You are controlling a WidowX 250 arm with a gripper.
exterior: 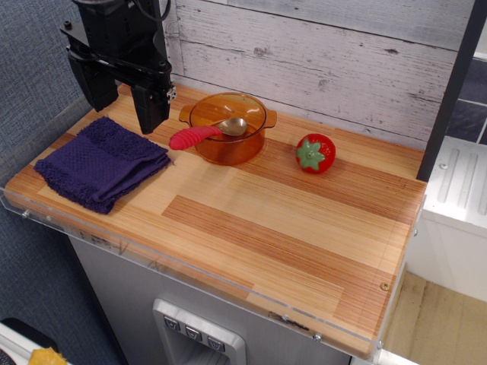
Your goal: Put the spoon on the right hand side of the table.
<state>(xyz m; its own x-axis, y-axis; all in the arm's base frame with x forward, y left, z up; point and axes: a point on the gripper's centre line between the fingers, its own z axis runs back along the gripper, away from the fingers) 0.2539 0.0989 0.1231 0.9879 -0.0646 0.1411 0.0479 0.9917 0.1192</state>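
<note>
The spoon (205, 133) lies propped in the amber glass pot (228, 128) at upper centre of the frame, its metal bowl inside the pot and its ribbed red handle jutting out over the rim to the left, clear of the wood.

Reading left to right: a folded purple towel (101, 161) sits at the left end of the table (304, 243); above its far corner hangs your gripper (122, 95), its two dark fingers spread apart and holding nothing, just left of the handle but not touching it. Next comes the pot with the spoon, then a red strawberry toy (315, 152) at right of centre, and beyond it bare planks run to the right edge.

You appear to be at the approach, with the grasp not yet made. The next move calls for you to bring the spread fingers over the red handle, close on it, lift the bowl clear of the pot's rim without dragging the pot, and carry it past the strawberry.
</note>
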